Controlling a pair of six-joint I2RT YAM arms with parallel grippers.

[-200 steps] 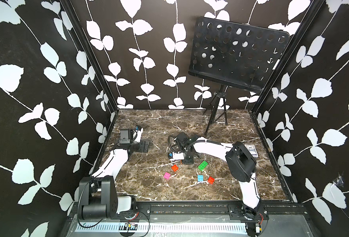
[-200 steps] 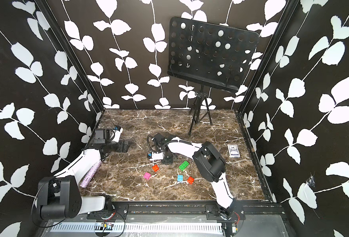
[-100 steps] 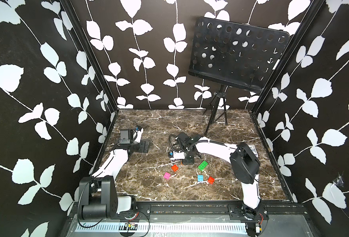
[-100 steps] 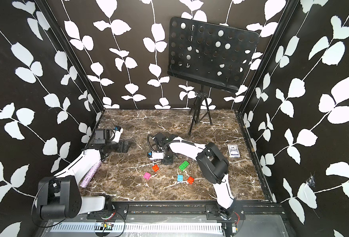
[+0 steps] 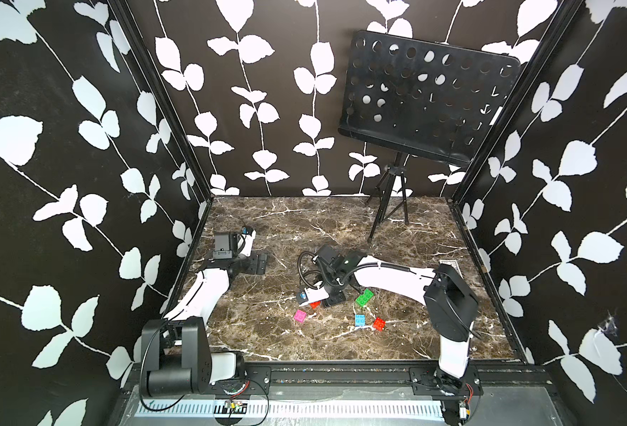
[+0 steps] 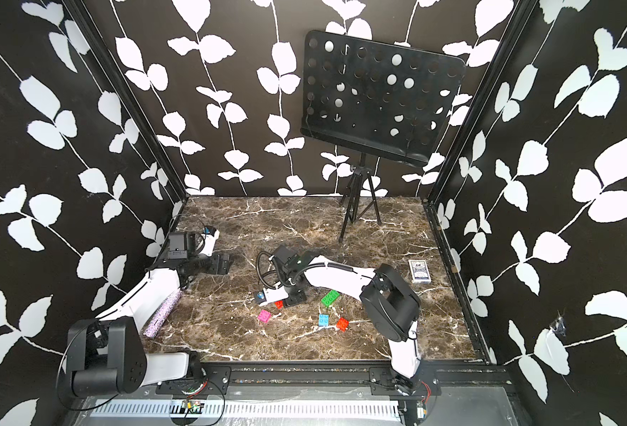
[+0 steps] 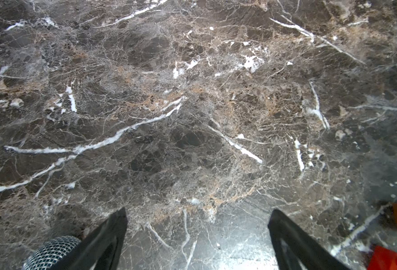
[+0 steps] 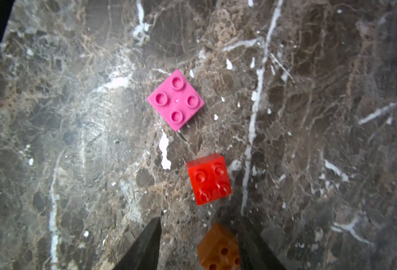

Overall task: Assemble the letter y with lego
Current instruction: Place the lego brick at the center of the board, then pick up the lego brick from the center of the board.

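On marble tabletop (image 8: 76,140), orange brick (image 8: 218,250) sat between jaws of right gripper (image 8: 197,222); jaws parted, gap showing on one side. Red brick (image 8: 208,179) just ahead, pink brick (image 8: 176,100) farther on. Green brick (image 5: 364,297), light blue brick (image 5: 359,319) and second red brick (image 5: 379,324) lay separate nearby. Left gripper (image 7: 198,211) spread wide above bare marble, well apart from bricks.

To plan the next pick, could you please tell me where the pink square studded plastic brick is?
In both top views the pink brick lies on the marble table, leftmost of the bricks, nearest a red square brick.
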